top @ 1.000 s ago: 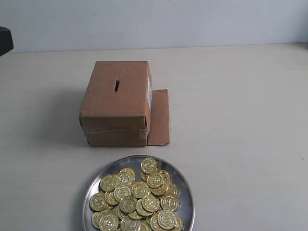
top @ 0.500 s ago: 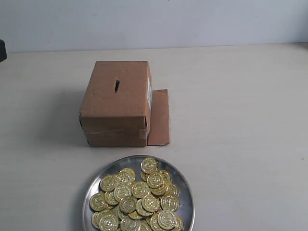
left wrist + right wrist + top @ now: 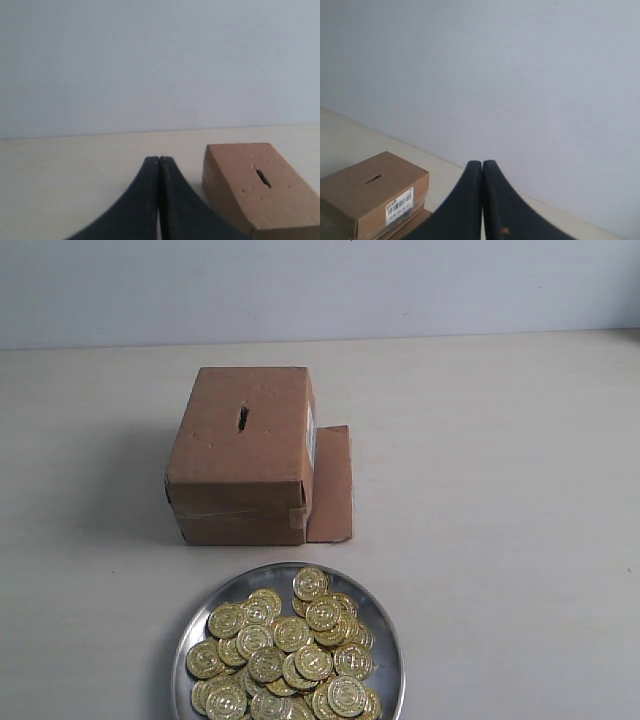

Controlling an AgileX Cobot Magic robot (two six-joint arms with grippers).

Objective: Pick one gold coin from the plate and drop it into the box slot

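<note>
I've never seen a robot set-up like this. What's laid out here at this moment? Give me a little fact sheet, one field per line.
Table: pale, plain surface
Box: brown cardboard, closed, with a side flap sticking out onto the table
Slot: short dark slit in the box top
Plate: round silver dish, nearer the exterior camera than the box, not touching it
Coins: heap of gold coins on the plate
Left gripper: shut, holding nothing
Right gripper: shut, holding nothing
</note>
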